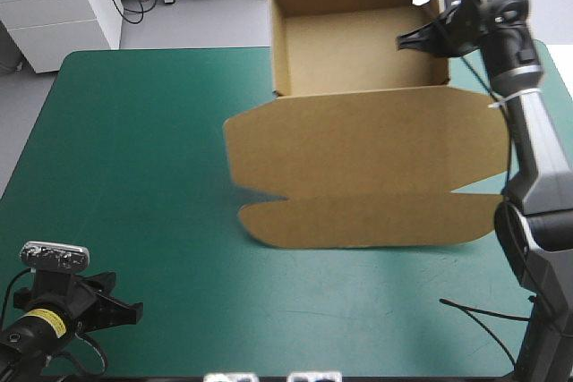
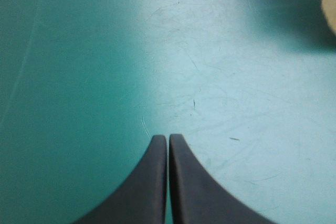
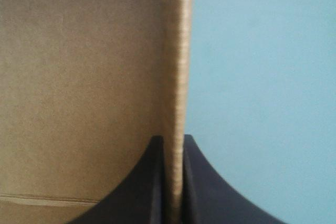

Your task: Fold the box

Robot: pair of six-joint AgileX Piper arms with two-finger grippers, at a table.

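Note:
The brown box (image 1: pixel 358 51) is held up as an open tray over the far edge of the teal-green table, walls raised. Its lid (image 1: pixel 367 167) lies flat toward the near side. My right gripper (image 1: pixel 428 38) is at the tray's right wall near the far corner. In the right wrist view the wall's edge (image 3: pixel 177 77) runs up between the black fingers (image 3: pixel 152 182), which are shut on it. My left gripper (image 1: pixel 121 310) rests low at the near left corner of the table, shut and empty, its fingertips (image 2: pixel 168 139) meeting over bare cover. A corner of the lid (image 2: pixel 331 3) shows far ahead.
Bare teal-green cover (image 1: pixel 134 158) stretches left of the box and along the near side. The table's far edge runs under the tray. White cabinets (image 1: pixel 54 6) stand beyond the far left corner.

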